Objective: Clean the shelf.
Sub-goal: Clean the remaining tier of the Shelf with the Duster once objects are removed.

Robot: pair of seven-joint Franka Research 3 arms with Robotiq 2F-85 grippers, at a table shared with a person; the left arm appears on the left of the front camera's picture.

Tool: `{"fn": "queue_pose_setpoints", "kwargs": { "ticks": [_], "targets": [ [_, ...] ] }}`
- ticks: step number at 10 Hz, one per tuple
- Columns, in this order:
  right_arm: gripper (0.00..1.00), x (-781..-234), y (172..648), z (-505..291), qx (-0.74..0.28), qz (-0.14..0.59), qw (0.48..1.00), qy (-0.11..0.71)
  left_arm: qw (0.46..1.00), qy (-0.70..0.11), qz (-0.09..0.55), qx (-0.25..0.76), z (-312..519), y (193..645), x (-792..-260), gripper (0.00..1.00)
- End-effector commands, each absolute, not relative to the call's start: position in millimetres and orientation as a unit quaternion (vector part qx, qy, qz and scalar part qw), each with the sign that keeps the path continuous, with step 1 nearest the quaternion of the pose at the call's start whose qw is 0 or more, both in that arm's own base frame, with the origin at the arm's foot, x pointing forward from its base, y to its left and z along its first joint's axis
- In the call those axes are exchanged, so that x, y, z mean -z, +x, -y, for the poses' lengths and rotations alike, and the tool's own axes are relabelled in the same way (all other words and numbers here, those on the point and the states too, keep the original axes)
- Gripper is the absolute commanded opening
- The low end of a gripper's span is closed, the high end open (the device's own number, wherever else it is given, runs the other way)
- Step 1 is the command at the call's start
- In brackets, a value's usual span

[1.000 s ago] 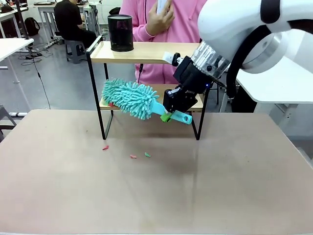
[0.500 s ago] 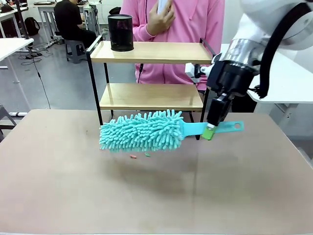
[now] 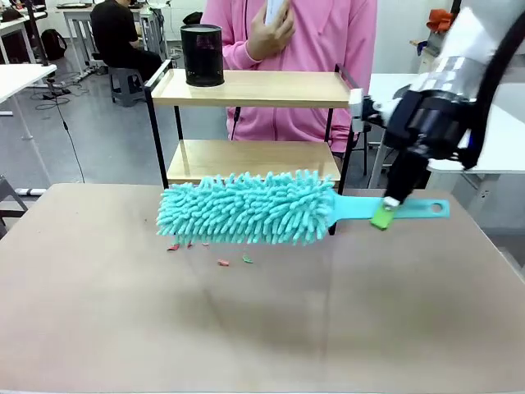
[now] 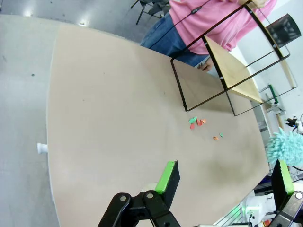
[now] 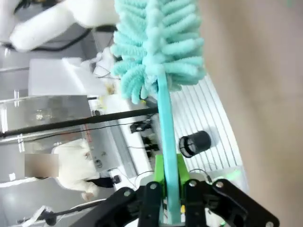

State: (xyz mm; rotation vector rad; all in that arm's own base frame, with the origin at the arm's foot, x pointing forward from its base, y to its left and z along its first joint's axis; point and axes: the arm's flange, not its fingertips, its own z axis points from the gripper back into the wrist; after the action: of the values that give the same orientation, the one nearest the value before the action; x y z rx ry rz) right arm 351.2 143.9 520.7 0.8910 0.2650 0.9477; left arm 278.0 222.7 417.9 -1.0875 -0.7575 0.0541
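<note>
Tan tabletop (image 3: pixel 262 328) carries the shelf (image 3: pixel 262 88) at its far edge, just before a person (image 3: pixel 303 41) in pink. Both boards are bare apart from a black cup (image 3: pixel 202 55) at the top board's left end. Duster (image 3: pixel 246 208) hangs level in front of the lower board, clear of the table, fluffy head to the left. Right gripper (image 3: pixel 384 215) is clamped on its handle near the tail. Left gripper (image 4: pixel 225 176) hovers over the near table, jaws wide, holding nothing. Likely done sweeping: carry the duster away from the shelf to the right, and steer clear of the black legs and the cup. Small red and green crumbs (image 3: pixel 223 263) lie on the table below the shelf front. Beyond are grey floor and white tables (image 3: pixel 20 78).
</note>
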Motion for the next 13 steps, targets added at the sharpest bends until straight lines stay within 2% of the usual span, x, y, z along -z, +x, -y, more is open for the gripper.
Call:
{"fn": "queue_pose_setpoints", "kwargs": {
  "ticks": [1, 3, 4, 5, 6, 7, 9, 10, 11, 12, 13],
  "targets": [
    [0.00, -539.7, 310.1, -56.5, -0.396, -0.084, 0.739, 0.539, 0.782, -0.506, 0.363, -0.016, -222.1, 279.0, -417.8, 1.00],
    [0.00, -554.6, 252.7, 51.1, -0.312, 0.074, 0.724, 0.611, 0.782, -0.506, 0.363, -0.016, -222.1, 279.0, -417.8, 1.00],
    [0.00, -552.0, 226.1, 90.6, -0.244, 0.170, 0.727, 0.619, 0.782, -0.506, 0.363, -0.016, -222.1, 279.0, -417.8, 1.00],
    [0.00, -541.4, 206.8, 118.4, -0.159, 0.251, 0.723, 0.623, 0.782, -0.506, 0.363, -0.016, -222.1, 279.0, -417.8, 1.00],
    [0.00, -521.7, 194.3, 133.3, -0.036, 0.291, 0.733, 0.613, 0.782, -0.506, 0.363, -0.016, -222.1, 279.0, -417.8, 1.00],
    [0.00, -503.9, 194.0, 137.6, 0.026, 0.282, 0.729, 0.623, 0.782, -0.506, 0.363, -0.016, -222.1, 279.0, -417.8, 1.00],
    [0.00, -475.2, 200.6, 135.3, 0.206, 0.215, 0.771, 0.563, 0.782, -0.506, 0.363, -0.016, -222.1, 279.0, -417.8, 1.00],
    [0.00, -468.9, 211.4, 124.9, 0.228, 0.195, 0.780, 0.549, 0.782, -0.506, 0.363, -0.016, -222.1, 279.0, -417.8, 1.00],
    [0.00, -470.1, 231.8, 103.6, 0.218, 0.165, 0.817, 0.508, 0.782, -0.506, 0.363, -0.016, -222.1, 279.0, -417.8, 1.00],
    [0.00, -478.9, 205.4, 196.3, 0.109, 0.216, 0.799, 0.551, 0.782, -0.506, 0.363, -0.016, -222.1, 279.0, -417.8, 1.00],
    [0.00, -478.9, 205.4, 196.3, 0.109, 0.216, 0.799, 0.551, 0.782, -0.506, 0.363, -0.016, -222.1, 279.0, -417.8, 1.00]
  ]
}}
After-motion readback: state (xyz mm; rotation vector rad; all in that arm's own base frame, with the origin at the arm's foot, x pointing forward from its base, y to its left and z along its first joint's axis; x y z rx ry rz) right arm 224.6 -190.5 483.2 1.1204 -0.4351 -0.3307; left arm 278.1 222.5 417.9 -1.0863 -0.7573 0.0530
